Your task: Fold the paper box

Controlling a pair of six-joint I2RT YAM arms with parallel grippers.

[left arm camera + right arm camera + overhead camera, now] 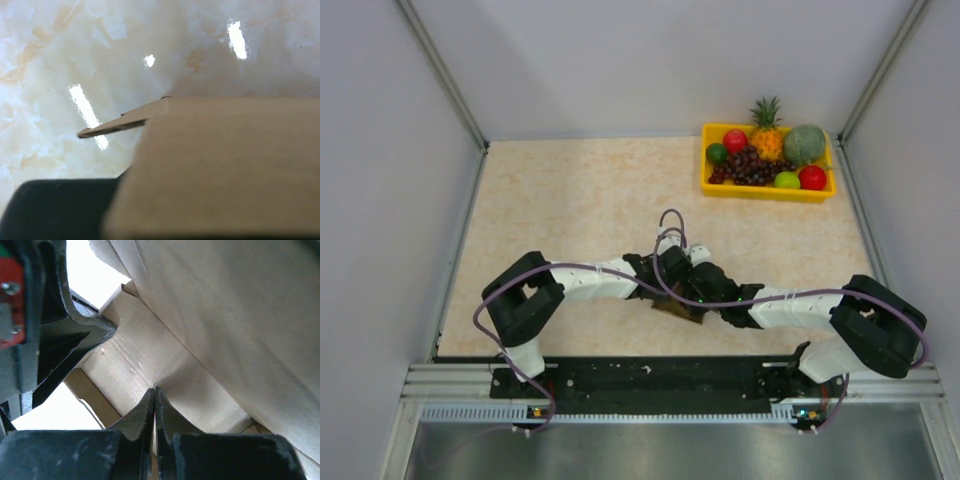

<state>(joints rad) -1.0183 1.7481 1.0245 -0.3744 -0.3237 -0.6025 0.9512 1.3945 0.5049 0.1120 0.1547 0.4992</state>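
The paper box is plain brown cardboard, partly folded; in the top view only a small piece (678,312) shows under the two wrists at the table's near middle. My left gripper (665,270) and right gripper (706,292) meet over it. In the right wrist view, my right gripper (154,391) is shut, its tips against a cardboard panel inside the box (225,315). In the left wrist view, a cardboard panel (225,165) covers the jaws and only one black finger (60,210) shows, so I cannot tell its state. A narrow flap (112,127) sticks out left.
A yellow fruit tray (760,192) with a pineapple, grapes, a melon and other fruit stands at the back right. The table is beige marble pattern (570,200). Grey walls close in the left, right and back. The left arm's black body (30,340) shows beside the box.
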